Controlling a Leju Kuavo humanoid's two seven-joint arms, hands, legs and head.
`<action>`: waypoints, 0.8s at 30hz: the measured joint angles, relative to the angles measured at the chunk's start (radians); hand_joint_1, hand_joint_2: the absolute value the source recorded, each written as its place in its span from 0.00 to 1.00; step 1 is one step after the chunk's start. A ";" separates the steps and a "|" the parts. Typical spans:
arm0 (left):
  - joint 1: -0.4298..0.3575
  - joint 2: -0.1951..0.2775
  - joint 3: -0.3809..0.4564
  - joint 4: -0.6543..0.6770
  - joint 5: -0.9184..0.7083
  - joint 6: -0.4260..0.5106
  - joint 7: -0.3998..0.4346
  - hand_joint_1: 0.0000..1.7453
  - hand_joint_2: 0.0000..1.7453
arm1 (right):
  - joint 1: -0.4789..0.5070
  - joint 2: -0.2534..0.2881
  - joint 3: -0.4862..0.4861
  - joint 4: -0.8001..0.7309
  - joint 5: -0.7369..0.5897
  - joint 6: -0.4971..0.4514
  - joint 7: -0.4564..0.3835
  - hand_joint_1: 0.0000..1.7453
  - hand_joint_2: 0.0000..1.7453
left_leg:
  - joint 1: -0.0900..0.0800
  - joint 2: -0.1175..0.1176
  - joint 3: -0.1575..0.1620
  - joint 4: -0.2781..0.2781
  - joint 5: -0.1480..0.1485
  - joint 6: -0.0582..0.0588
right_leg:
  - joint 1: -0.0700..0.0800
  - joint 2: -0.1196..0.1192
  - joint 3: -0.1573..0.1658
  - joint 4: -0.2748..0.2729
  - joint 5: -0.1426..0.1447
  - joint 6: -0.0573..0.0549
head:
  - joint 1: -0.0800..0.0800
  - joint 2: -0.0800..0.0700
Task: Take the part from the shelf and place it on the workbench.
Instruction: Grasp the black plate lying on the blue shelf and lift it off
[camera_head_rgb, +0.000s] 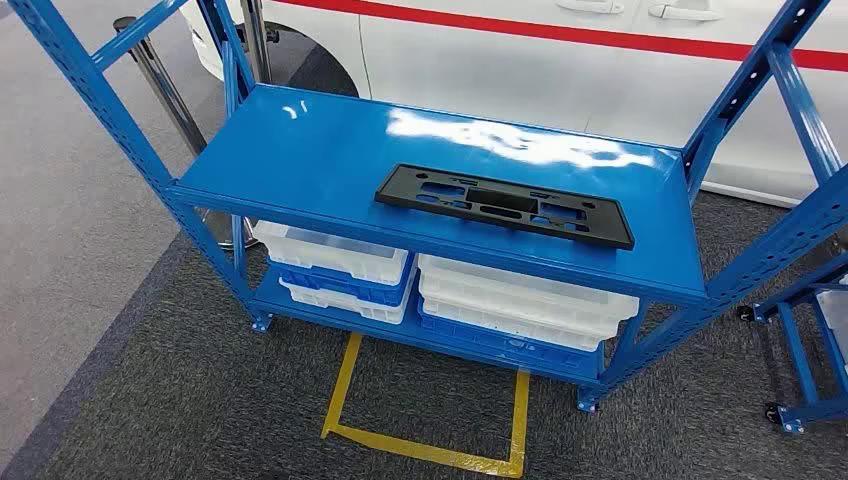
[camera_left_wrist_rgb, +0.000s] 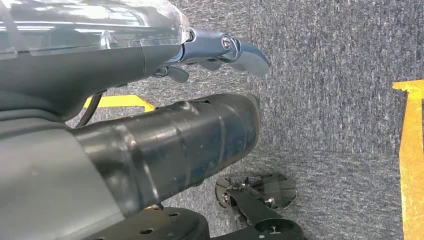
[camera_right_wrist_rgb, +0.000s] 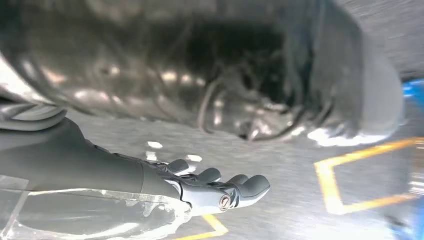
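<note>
Black part (camera_head_rgb: 504, 205) flat on top blue shelf (camera_head_rgb: 300, 150), toward front edge. Left hand (camera_left_wrist_rgb: 220, 52) and right hand (camera_right_wrist_rgb: 220, 187) hanging over carpet, fingers extended, holding nothing.

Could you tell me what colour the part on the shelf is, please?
Black. The part shows best in the head view, lying flat on the blue shelf.

white bins (camera_head_rgb: 520, 300) on lower tier | yellow floor tape (camera_head_rgb: 430, 445) | white car (camera_head_rgb: 560, 60) behind
</note>
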 joint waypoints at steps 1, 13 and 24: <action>0.000 0.000 0.000 0.000 0.000 0.000 0.000 0.00 0.00 | 0.003 0.001 0.012 -0.012 0.000 -0.001 -0.007 0.00 0.00 | 0.000 0.000 0.000 0.000 0.000 0.000 | 0.000 0.000 0.000 0.000 0.000 0.000 | 0.000 0.000; -0.007 -0.007 0.000 0.001 -0.017 0.000 -0.001 0.00 0.00 | 0.017 0.005 0.401 -0.197 0.027 -0.016 -0.108 0.00 0.00 | 0.000 0.000 0.001 0.000 0.000 0.000 | 0.000 0.000 0.000 0.000 0.000 0.000 | 0.000 0.000; -0.021 -0.014 -0.006 0.001 -0.044 0.000 0.013 0.00 0.00 | -0.016 0.000 0.819 -0.271 0.087 -0.033 -0.160 0.00 0.00 | 0.000 0.000 0.001 0.000 0.000 0.000 | 0.000 0.000 0.000 0.001 0.000 0.000 | 0.000 0.000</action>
